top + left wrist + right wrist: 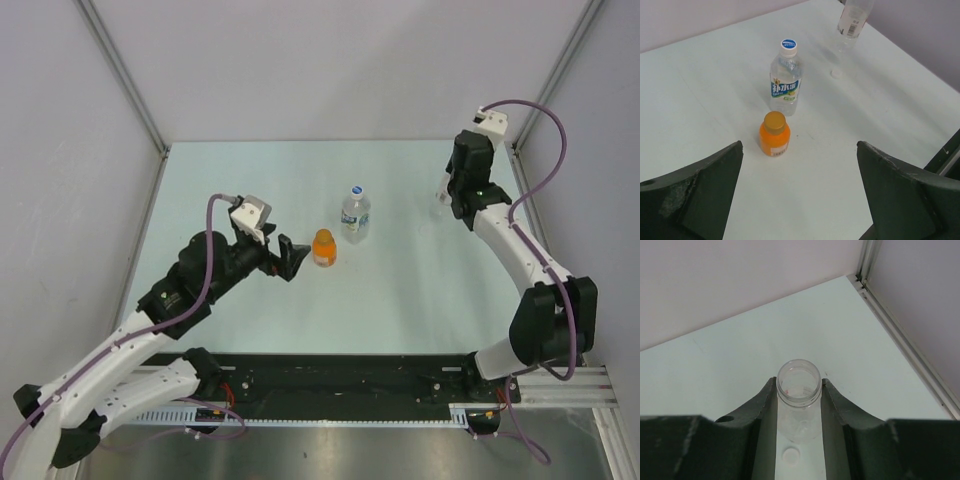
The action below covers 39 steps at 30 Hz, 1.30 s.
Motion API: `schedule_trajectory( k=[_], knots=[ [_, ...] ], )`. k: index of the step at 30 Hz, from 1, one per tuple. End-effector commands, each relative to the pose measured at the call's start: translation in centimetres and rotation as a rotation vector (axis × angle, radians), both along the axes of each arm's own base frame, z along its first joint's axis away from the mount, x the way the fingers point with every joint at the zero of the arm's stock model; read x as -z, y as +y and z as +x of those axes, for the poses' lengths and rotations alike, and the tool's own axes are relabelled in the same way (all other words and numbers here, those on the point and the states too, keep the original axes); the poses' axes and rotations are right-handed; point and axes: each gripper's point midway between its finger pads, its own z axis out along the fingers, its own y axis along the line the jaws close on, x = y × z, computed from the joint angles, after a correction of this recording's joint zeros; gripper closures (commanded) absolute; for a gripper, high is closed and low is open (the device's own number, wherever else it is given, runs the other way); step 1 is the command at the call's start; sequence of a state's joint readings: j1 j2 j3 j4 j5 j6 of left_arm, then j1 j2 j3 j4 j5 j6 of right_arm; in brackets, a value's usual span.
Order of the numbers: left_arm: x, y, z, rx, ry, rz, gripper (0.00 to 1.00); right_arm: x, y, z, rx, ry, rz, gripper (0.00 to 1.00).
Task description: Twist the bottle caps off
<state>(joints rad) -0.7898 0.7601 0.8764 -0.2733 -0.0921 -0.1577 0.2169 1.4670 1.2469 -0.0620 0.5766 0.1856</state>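
Alignment looks like the main concern for the step in hand, which appears to be the left hand (291,258) taking the orange bottle (323,248): its jaws stand wide open, well above the bottle and to its left, with nothing between them. The hand would do well to come down first and close low on the squat body, leaving the orange cap (775,121) free for turning. It should also keep off the clear bottle (785,87), which stands close behind, slightly to the far right. A tilted or off-centre push would probably tip so short and light a bottle. Both bottles stand upright near the middle of the surface (250,170) with caps on. The clear one has a blue label and a white cap (788,46) with a blue mark. At the far right, the right hand (798,390) is clamped on the slim bottle (854,17), whose mouth is open. Its whitish cap (790,455) lies on the surface just beside it.
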Motion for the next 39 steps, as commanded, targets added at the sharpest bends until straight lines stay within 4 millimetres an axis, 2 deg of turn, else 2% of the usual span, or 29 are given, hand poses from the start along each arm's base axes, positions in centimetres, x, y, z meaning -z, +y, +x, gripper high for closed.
schedule_trajectory(
  k=[1,3,10,21,25,33,37,39],
  knots=[
    [1.2,0.3,0.3,-0.031,0.03,0.016,0.0,-2.5,0.7,2.5,-0.013,-0.115,0.033,1.0],
    [1.5,0.2,0.3,-0.031,0.031,0.015,0.0,-1.1,0.7,3.3,-0.012,-0.086,0.012,1.0],
    [2.7,0.6,0.7,-0.06,0.044,0.041,0.0,1.9,0.7,4.8,0.007,-0.04,-0.024,1.0],
    [3.3,0.4,0.6,-0.045,0.05,0.052,0.0,3.8,2.0,5.2,0.0,-0.012,-0.02,1.0],
    [3.4,0.3,0.5,-0.037,0.051,0.051,0.0,4.2,2.1,4.8,0.005,0.01,-0.015,0.9],
    [3.2,0.1,0.3,-0.02,0.051,0.044,0.0,5.0,2.2,3.5,0.016,0.027,0.015,0.8],
    [3.2,-0.1,0.0,0.0,0.053,0.04,0.0,5.1,2.4,3.0,0.009,0.026,0.028,0.61],
    [3.3,-0.2,0.0,0.0,0.055,0.04,0.0,5.1,2.4,2.9,0.004,0.028,0.029,0.57]
  ],
)
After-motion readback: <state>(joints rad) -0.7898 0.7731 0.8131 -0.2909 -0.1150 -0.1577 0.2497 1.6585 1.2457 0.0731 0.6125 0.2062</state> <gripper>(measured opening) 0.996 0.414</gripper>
